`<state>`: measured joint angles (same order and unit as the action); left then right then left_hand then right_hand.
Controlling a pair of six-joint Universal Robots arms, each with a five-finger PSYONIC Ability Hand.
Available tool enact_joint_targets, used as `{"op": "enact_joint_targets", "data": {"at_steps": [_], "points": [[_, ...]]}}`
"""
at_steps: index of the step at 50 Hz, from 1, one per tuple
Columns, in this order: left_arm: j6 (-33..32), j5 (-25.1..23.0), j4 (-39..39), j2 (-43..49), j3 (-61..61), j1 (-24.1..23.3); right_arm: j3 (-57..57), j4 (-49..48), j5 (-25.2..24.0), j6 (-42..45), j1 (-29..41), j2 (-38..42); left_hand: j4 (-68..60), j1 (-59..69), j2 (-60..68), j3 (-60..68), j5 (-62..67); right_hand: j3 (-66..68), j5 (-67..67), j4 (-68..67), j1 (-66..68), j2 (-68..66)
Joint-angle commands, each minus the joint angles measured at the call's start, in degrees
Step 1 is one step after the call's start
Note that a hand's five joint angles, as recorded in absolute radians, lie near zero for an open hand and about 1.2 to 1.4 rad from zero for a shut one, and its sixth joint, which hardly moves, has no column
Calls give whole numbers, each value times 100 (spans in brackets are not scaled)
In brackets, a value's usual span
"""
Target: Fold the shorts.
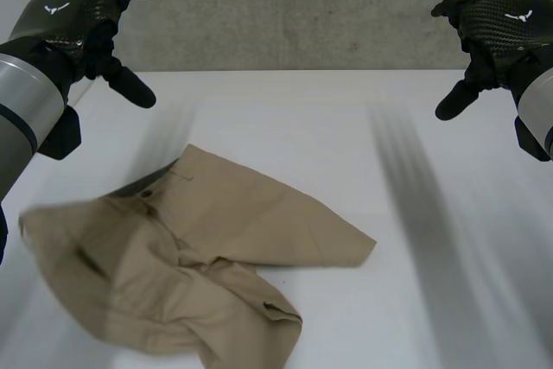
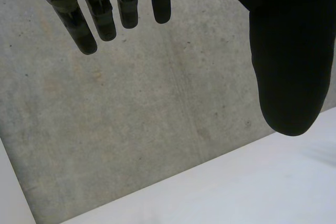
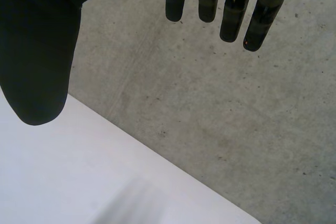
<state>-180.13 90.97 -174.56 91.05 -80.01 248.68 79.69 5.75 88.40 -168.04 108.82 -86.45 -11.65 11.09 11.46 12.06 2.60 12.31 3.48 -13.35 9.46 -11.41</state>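
Observation:
Tan shorts lie crumpled on the white table at the near left, waistband button up, one leg stretching toward the middle. My left hand hovers high above the table's far left, well above the shorts, open and empty. In the left wrist view its fingers and thumb are straight and hold nothing. My right hand hangs high at the far right, far from the shorts, open too. Its fingers and thumb spread apart over the table's far edge.
A grey concrete wall rises behind the table's far edge. Bare white tabletop stretches right of the shorts.

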Motion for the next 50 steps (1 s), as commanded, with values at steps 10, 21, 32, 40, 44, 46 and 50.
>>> {"op": "enact_joint_targets", "data": {"at_steps": [10,21,32,40,44,46,50], "points": [[-874,-9,53,387,38,22,90,5,-235,412,26,14,109,-54,-91,-151,-204,-231,-348,335,54,141],[-1533,-9,185,1046,-23,-30,380,111,-771,1423,175,75,-8,63,27,-33,-87,-231,-348,335,54,141],[-2913,-17,844,1381,-875,22,477,111,-833,1775,193,286,-462,518,481,421,367,-231,-348,335,54,141],[-3204,-9,722,1389,-1737,312,477,84,-841,1784,210,453,-698,753,717,657,603,-231,-348,335,54,141],[-3204,-9,441,1407,-1957,558,477,75,-841,1793,272,550,-865,921,884,824,770,-231,-348,335,54,141],[-3195,-9,265,1433,-2036,628,477,84,-833,1793,316,576,-1302,1357,1320,1260,1207,-231,-348,335,54,141],[-3195,-9,45,1556,-2089,646,486,75,-833,1802,333,585,-2310,2366,2329,2269,2215,-231,-348,335,54,141]]}}
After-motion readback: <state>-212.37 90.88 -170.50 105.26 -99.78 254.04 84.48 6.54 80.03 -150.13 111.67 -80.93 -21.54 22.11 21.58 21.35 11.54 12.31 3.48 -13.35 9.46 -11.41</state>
